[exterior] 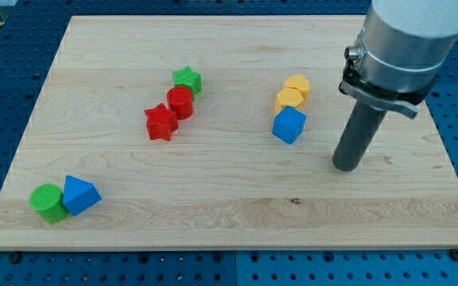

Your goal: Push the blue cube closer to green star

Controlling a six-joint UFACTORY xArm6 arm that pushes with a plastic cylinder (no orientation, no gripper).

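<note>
Blue cube (289,125) left of my tip (345,166)

Two red blocks (161,121), two green (188,79), two yellow (296,85), two blue (289,125).

Single view, elevated, angled down from near edge of wooden board (213,199); whole board framed, fairly close; arm enters far right.
</note>
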